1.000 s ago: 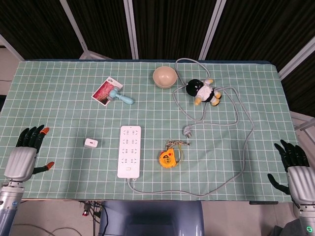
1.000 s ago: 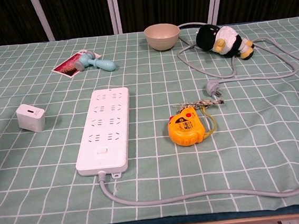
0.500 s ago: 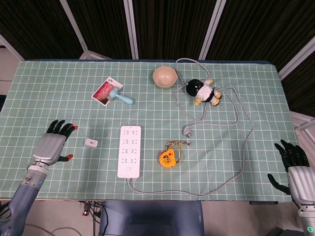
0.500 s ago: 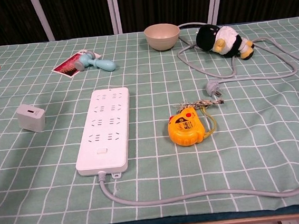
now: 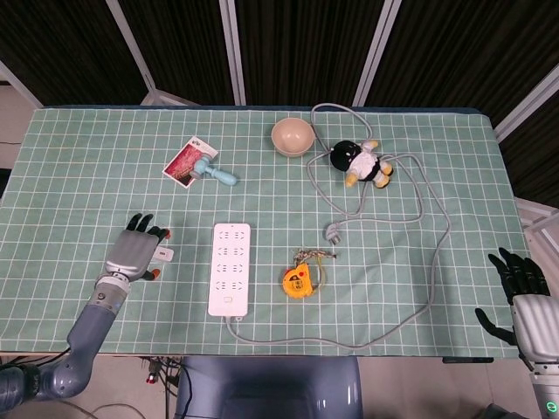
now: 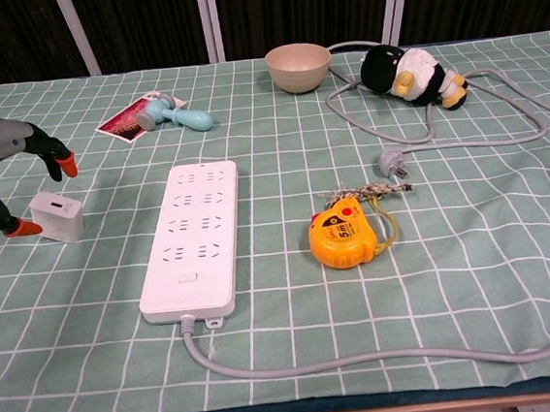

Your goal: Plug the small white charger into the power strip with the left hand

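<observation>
The left hand (image 5: 134,254) is hovering over the small white charger (image 6: 58,216), fingers (image 6: 62,162) spread, holding nothing.

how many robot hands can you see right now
2. The left robot hand hovers, fingers spread, over the small white charger, left of the power strip. The right robot hand is at the table's near right edge.

L hand (image 5: 133,254) has swung in from the table's 8 o'clock edge toward centre, approx. 2 o'clock travel, and now hovers over the small white charger (image 6: 58,216). Fingers spread; in chest view, thumb tip is just beside the charger's 9 o'clock side, other fingertips (image 6: 66,166) above its 12 o'clock. Forearm now stretches over the cloth.
</observation>
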Motion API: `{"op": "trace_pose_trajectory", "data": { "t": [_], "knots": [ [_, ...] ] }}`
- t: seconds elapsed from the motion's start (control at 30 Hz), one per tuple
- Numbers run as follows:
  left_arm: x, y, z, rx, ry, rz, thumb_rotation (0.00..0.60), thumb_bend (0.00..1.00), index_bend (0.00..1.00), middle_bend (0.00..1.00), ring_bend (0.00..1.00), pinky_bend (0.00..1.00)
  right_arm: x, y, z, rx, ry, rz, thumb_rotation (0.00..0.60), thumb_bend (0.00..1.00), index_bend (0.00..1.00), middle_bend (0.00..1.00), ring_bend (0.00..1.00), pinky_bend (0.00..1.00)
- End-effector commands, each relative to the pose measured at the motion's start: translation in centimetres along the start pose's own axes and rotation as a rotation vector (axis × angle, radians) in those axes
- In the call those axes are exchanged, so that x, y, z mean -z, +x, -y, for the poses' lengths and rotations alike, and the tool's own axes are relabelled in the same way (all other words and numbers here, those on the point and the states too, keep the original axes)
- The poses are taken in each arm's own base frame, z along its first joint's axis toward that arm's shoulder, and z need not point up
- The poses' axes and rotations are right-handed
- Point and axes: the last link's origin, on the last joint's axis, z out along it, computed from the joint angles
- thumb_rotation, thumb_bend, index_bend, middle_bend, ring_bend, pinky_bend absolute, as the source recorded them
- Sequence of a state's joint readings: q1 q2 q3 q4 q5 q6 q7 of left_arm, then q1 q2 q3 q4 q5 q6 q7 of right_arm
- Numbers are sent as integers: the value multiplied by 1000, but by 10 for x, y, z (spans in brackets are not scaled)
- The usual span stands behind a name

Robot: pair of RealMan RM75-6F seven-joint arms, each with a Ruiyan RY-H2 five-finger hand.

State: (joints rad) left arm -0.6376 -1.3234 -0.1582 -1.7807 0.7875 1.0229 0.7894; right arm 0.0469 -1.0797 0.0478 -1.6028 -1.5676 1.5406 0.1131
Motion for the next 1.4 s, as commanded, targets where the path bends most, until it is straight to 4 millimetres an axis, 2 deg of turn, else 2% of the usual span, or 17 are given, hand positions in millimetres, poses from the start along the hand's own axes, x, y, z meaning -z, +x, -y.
{"op": "trace_pose_trajectory", "data": {
  "t": [0.03, 0.63, 0.8, 0.93, 1.03, 1.2, 1.4],
  "knots": [
    [-2, -2, -3, -4, -3, 9, 600, 194, 300, 281, 0, 0, 0, 0, 0, 0, -1, 0, 600, 348, 76, 0, 0, 0],
    [-12, -11, -1, -19, 28, 34, 600, 240, 384, 353, 12, 0, 0, 0, 0, 1, -4, -3, 600, 347, 76, 0, 0, 0],
    [-15, -15, -3, -18, 26, 30, 600, 319, 461, 432, 49, 14, 0, 0, 0, 0, -5, -4, 600, 348, 76, 0, 0, 0],
    [-18, -20, -4, 1, 32, 22, 600, 411, 562, 530, 102, 53, 0, 0, 0, -2, -6, -5, 600, 348, 76, 0, 0, 0],
    [-18, -19, -6, 22, 24, 0, 600, 429, 597, 567, 124, 71, 0, 0, 0, -1, -5, -7, 600, 348, 76, 0, 0, 0],
    [-12, -7, -9, 82, -11, -74, 600, 439, 614, 587, 140, 85, 0, 0, 0, -1, -4, -8, 600, 348, 76, 0, 0, 0],
    [-2, 30, -21, 183, -81, -176, 600, 439, 612, 586, 140, 85, 0, 0, 0, -3, -2, -9, 600, 348, 76, 0, 0, 0]
  ]
}}
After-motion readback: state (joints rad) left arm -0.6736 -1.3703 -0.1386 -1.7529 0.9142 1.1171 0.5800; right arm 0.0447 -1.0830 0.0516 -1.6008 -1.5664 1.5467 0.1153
